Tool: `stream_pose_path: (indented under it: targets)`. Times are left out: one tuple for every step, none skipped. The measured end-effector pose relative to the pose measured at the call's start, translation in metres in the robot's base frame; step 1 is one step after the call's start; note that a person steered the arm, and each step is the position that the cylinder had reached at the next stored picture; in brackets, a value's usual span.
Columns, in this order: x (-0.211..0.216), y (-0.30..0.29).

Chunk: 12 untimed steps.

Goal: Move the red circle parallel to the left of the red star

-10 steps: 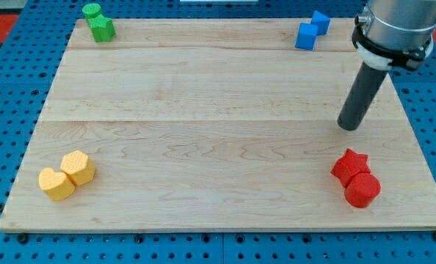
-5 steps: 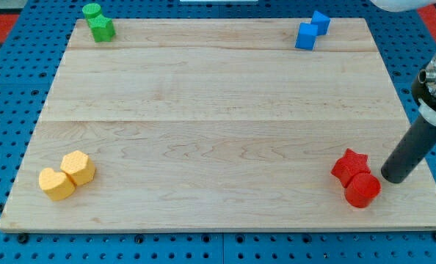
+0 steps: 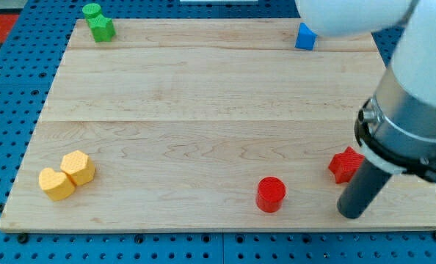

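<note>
Two red blocks matter here. The red circle sits on the desk near the view's bottom edge, well apart from the red star, which lies to the view's right and a little higher, partly hidden behind my arm. My tip rests near the bottom edge, just below the star and to the right of the circle, touching neither as far as I can tell. I carry no gripper, only this rod, so nothing is gripped.

I judge the circle to be left of the star already, but lower, so it is not level with it. The risk is in the correction. To nudge the circle toward the view's top I must get beneath it, and there is little desk between it and the edge. A round block also rolls off an off-centre push and could slide sideways. Sweeping leftward carelessly, my rod could clip the star and shift the reference itself.

The yellow blocks, green blocks and blue block lie well away.
</note>
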<state>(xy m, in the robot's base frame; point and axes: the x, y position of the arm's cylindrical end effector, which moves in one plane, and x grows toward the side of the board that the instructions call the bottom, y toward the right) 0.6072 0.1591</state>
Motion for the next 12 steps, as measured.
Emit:
stream_pose_path:
  targets:
    - [0.010, -0.016]
    - [0.010, -0.024]
    - [0.010, -0.046]
    - [-0.011, -0.096]
    - [-0.027, -0.125]
    - [-0.022, -0.174]
    - [-0.047, -0.207]
    - [-0.050, -0.143]
    - [-0.050, -0.146]
    - [-0.050, -0.146]
    - [-0.050, -0.204]
    - [-0.040, -0.274]
